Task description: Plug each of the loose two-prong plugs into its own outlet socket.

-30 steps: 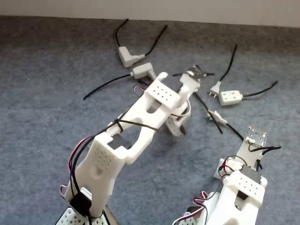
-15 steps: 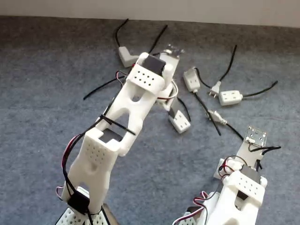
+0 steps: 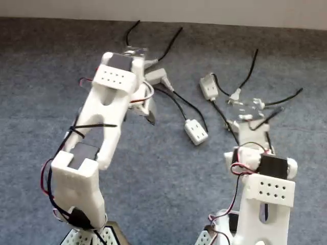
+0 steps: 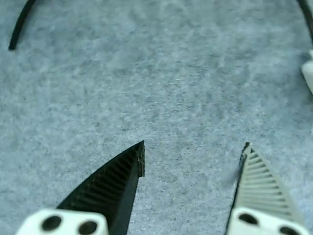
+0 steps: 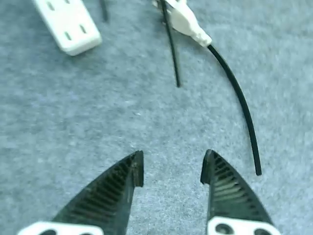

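Observation:
My left gripper hangs open over bare carpet at the back left, just in front of a white plug. Its fingers hold nothing. A white outlet socket lies mid-table on a black cord. Behind it lie a white block and a small two-prong plug. My right gripper is over the carpet to the right of the socket, open and empty. Ahead of it lie the slotted socket and a white plug with a black cord.
An angled white plug sits partly behind the left arm at the back. Loose black cords trail across the far carpet. A cord end and a white piece lie beyond the left fingers. A wall runs along the back.
The left arm swung from the table's middle to the back left, uncovering the socket and the white block. The right arm stretched forward from the front right over the right-hand plugs.

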You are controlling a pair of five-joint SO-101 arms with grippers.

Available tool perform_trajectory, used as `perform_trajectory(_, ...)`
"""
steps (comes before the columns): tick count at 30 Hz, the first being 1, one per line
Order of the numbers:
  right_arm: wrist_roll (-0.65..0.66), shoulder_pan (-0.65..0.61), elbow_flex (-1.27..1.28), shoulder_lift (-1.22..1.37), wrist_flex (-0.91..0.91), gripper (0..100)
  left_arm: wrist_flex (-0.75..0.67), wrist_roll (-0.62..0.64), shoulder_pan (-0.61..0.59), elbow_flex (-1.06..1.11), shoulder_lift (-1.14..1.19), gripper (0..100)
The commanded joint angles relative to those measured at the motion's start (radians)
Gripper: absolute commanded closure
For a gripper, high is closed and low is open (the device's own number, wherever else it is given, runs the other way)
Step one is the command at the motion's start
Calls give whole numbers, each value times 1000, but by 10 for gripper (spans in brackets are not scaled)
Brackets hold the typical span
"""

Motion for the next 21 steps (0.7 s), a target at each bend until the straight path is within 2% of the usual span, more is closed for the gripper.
perform_trajectory(1, 20, -182, -137, 93, 64, 800, -72, 80, -87, 54, -74, 691)
perform_trajectory(4, 40, -283, -174, 254, 36, 800, -133, 143, -122, 96, -76, 691)
perform_trajectory(8, 157, -352, -220, 460, -44, 800, -229, 180, -127, 171, -74, 691)
perform_trajectory(12, 181, -352, -289, 622, -173, 800, -336, 180, -136, 228, -81, 691)
perform_trajectory(16, 183, -351, -331, 759, -282, 800, -423, 181, -197, 252, -79, 691)
perform_trajectory(21, 183, -325, -371, 891, -367, 800, -454, 183, -245, 259, -79, 691)
